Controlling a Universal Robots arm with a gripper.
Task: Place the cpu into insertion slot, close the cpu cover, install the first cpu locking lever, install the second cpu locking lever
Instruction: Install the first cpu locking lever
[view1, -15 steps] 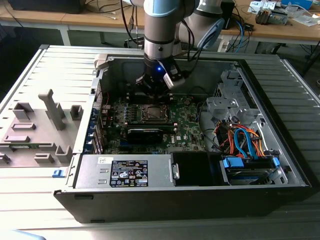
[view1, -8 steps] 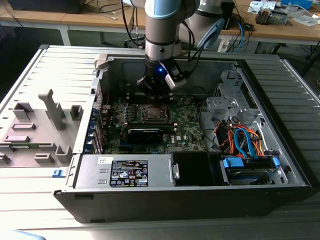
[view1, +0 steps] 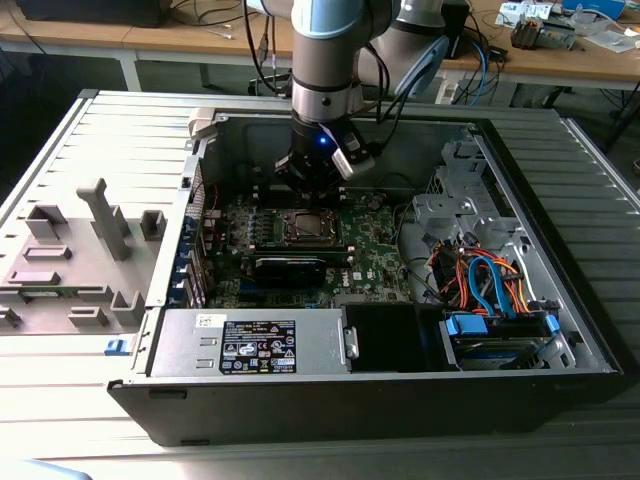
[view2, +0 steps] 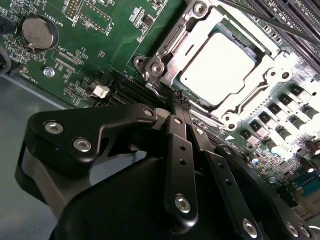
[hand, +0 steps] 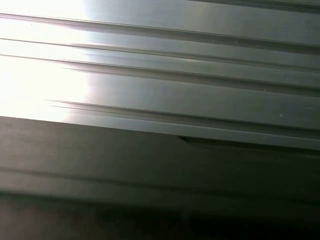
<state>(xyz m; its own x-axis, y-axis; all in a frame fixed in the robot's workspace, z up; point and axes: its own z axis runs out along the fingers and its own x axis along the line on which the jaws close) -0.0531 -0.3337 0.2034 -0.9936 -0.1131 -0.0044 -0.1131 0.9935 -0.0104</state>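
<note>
While the cpu (view2: 216, 67) already sits under the closed cover (view2: 260, 75), the gripper (view2: 179, 102), fingers together and empty, touches a lever.

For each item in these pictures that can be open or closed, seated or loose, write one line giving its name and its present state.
cpu: seated flat in the insertion slot, metal top showing.
cpu cover: closed down over the cpu, framing it.
insertion slot: occupied.
gripper: fingers shut together, holding nothing, tips at the edge of the socket.
computer case: side open, lying flat, motherboard exposed.
</note>
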